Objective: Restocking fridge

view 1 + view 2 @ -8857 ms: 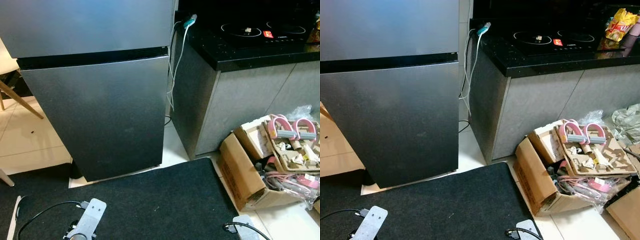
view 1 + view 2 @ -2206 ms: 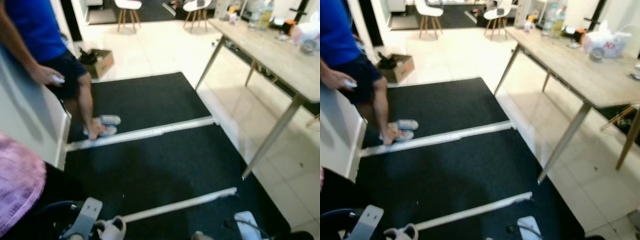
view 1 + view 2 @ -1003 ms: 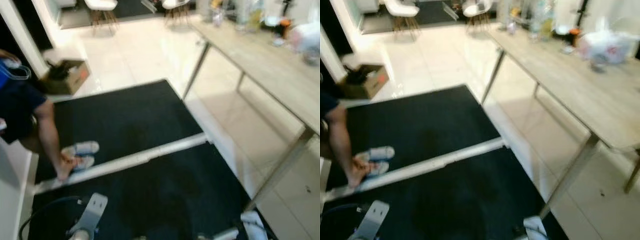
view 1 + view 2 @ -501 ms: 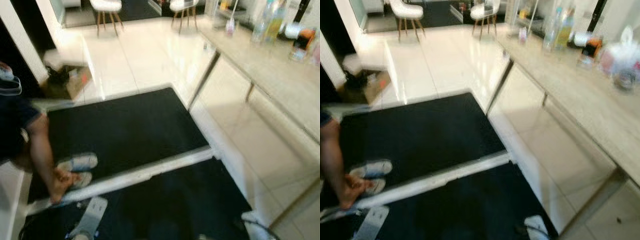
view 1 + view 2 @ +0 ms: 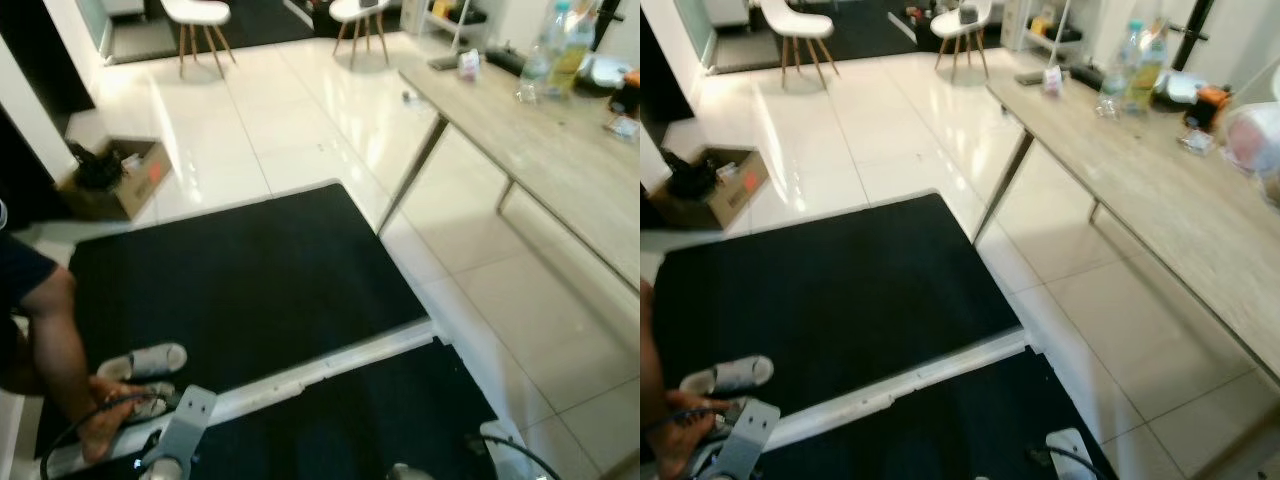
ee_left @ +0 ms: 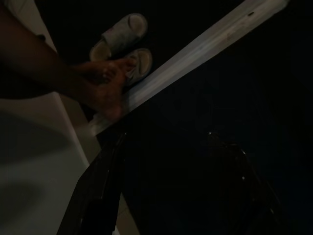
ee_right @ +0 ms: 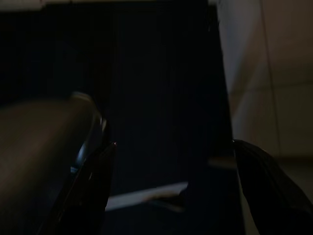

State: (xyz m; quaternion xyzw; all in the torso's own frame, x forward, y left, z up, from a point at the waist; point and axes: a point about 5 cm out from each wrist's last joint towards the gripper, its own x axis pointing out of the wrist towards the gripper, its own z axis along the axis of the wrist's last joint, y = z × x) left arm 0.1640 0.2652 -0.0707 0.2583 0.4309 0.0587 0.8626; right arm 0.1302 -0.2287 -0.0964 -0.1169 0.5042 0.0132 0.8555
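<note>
- I have no fridge in sight from here, so I judge the restocking barely begun: nothing is carried and nothing is stowed as far as I can see.
- Left pincer (image 6: pixel 171 191): its two black fingers stand wide apart with only dark mat between them, so it holds nothing. The arm hangs low over the mat (image 5: pixel 240 270).
- Right pincer (image 7: pixel 168 186): fingers also spread wide and empty, over the mat's edge where it meets pale tile.
- The likely stock is on the worktop (image 5: pixel 1160 190) to my right: bottles (image 5: pixel 1135 55) stand near its far end, with a white bag (image 5: pixel 1252 135) further along toward me and small items between. I can't tell what each small item is.
- What's left, in my judgement: reach the worktop, pick something up, find the fridge, open it, load it.
- Room to move: the tile floor (image 5: pixel 250 120) ahead is open and glossy. A white strip (image 5: pixel 320 370) crosses the mat just ahead of me, a possible trip edge.
- A person's leg (image 5: pixel 60 340) and sandals (image 5: pixel 140 360) are at the mat's left edge, close to my left arm; I'd keep that side slow.
- A box (image 5: pixel 115 180) sits on the tile beyond the mat's far left corner. Chairs (image 5: pixel 195 20) stand well off.
- The worktop's leg (image 5: pixel 1002 185) slants out toward the mat's right edge, narrowing that side.
</note>
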